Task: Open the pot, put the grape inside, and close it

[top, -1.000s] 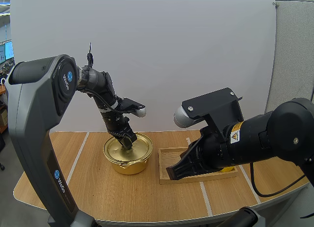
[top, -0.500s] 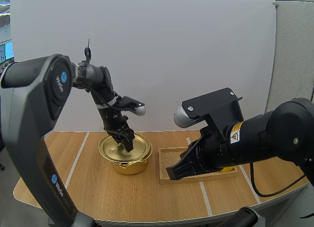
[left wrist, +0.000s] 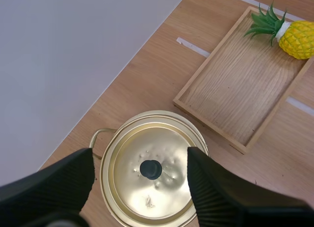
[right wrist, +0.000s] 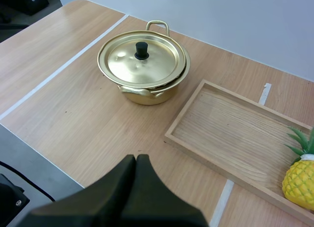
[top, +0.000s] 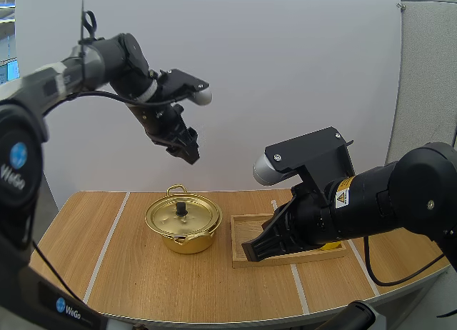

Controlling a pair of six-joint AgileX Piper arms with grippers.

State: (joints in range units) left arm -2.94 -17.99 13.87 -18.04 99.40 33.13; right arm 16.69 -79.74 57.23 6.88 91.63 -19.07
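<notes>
Where the high view looks down on the table, the left gripper [top: 187,146] hangs well above the pot [top: 187,243], at its 12 o'clock. The lid [top: 196,216] sits on the pot. The wooden tray [top: 250,226] lies at the pot's 3 o'clock, with the right gripper [top: 251,253] over its near-left corner. In the left wrist view, the fingers [left wrist: 216,187] stand apart, empty, above the lid's black knob [left wrist: 150,169]; a pineapple [left wrist: 297,38] lies in the tray. In the right wrist view, that arm's fingers meet as one dark wedge, holding nothing.

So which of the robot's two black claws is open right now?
The left gripper, up above the round gold metal pot: its black fingers stand apart. The right gripper has its fingers together as one dark wedge.
</notes>
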